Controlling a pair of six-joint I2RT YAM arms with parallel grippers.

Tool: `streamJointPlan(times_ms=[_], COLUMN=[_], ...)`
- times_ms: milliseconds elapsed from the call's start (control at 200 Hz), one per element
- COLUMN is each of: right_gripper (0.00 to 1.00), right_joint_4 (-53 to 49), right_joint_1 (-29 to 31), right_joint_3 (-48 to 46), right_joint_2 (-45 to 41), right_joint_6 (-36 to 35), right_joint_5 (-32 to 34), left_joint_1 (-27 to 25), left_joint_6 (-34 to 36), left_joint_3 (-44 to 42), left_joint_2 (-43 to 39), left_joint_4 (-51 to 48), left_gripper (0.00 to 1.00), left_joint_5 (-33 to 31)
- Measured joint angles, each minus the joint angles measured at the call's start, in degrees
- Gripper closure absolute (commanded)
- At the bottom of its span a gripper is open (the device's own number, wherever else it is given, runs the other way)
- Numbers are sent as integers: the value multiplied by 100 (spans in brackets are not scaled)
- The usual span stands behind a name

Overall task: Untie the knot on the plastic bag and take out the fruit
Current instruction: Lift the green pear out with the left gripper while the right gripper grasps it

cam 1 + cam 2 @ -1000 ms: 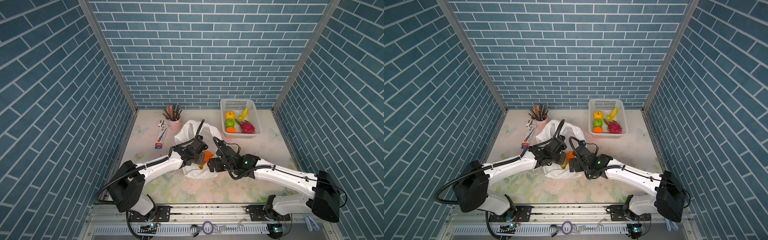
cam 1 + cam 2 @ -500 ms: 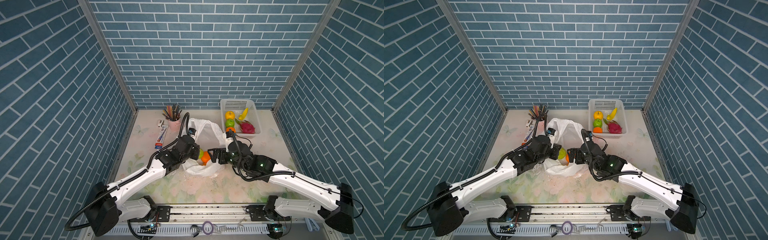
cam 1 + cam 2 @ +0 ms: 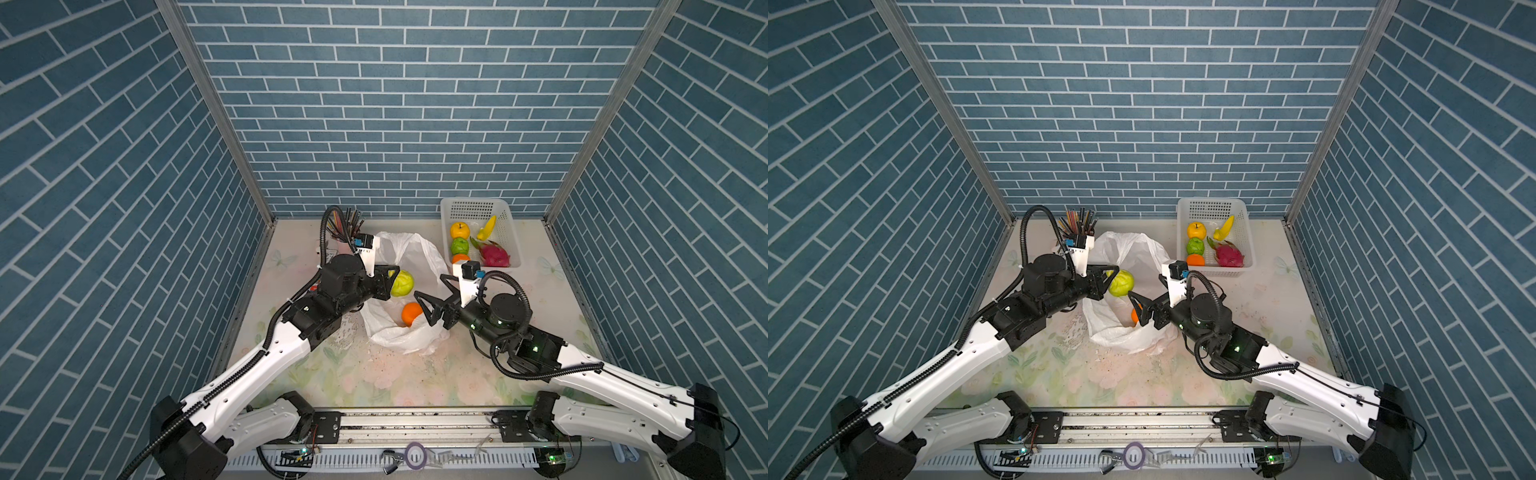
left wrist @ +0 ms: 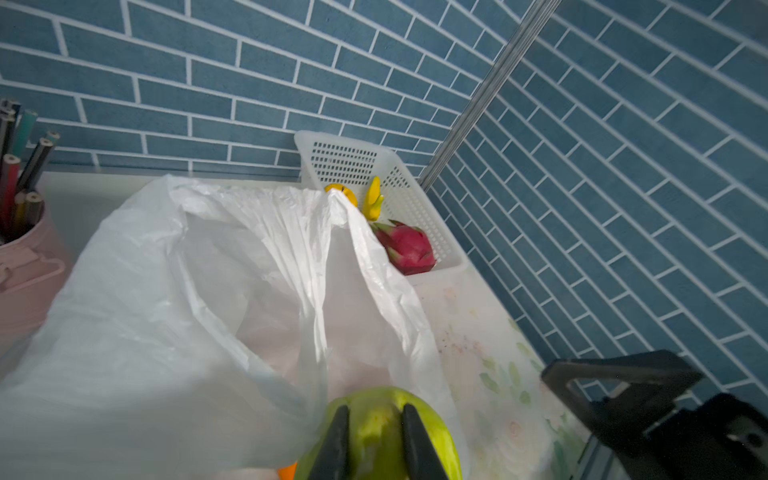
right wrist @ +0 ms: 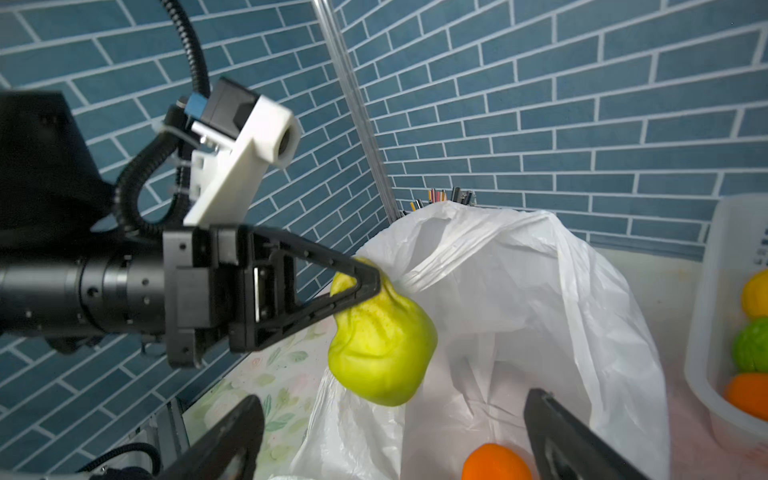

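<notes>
The left end effector [image 3: 392,283] is clamped on a soft, dented green fruit [image 3: 403,284] just above the open mouth of the bag [image 3: 417,252] on the bench [image 3: 374,374]; I would lift it clear before moving, so loose plastic is not dragged. An orange [image 3: 411,313] lies inside the bag, and the right end effector [image 3: 429,286] beside it, jaws wide and empty, should close on the green fruit and take it over from the left one

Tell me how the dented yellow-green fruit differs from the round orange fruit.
The yellow-green fruit is pinched in the left gripper above the white plastic bag; the orange fruit lies inside it, ungripped. The yellow-green fruit is dented; the orange fruit is round. Both look glossy.
</notes>
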Motion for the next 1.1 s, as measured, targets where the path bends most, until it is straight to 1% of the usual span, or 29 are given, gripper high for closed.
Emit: streamJointPlan(times_ms=[130,300,420,555,675,765,830,855,885,945,975,1065,1100], right_gripper=[1,1,2,4,13,26,39,42,43,43,43,45,45], right_joint_4=[1010,2004,2520,3062,3359,3458,3501,3515,3523,3526,3526,3523,3523], right_joint_1=[0,-9,-83,-243,-350,-431,-490,-511,-535,-562,-570,-586,-588], right_joint_3=[-271,-535,-542,-542,-533,-468,-404,-387,-369,-363,-363,-363,-361], right_joint_2=[297,800,1137,1484,1725,1858,1923,1939,1954,1956,1956,1956,1954], right_joint_6=[-804,-1558,-1812,-1860,-1864,-1832,-1827,-1773,-1755,-1740,-1738,-1700,-1672], right_joint_5=[-282,-339,-374,-514,-774,-1088,-1285,-1344,-1408,-1488,-1513,-1563,-1576], left_joint_1=[24,26,26,26,35,55,66,74,83,87,90,96,103], left_joint_6=[-199,-385,-455,-483,-490,-490,-492,-492,-494,-492,-492,-474,-472], left_joint_3=[258,321,334,352,354,376,398,409,415,415,415,415,415], left_joint_2=[28,28,28,24,24,24,24,22,22,15,13,7,-7], left_joint_4=[28,37,15,-22,-101,-164,-175,-175,-173,-175,-177,-173,-177], left_gripper=[87,87,87,87,87,88,87,87,87,83,79,54,47], left_joint_5=[365,649,778,859,885,898,892,887,879,879,876,876,874])
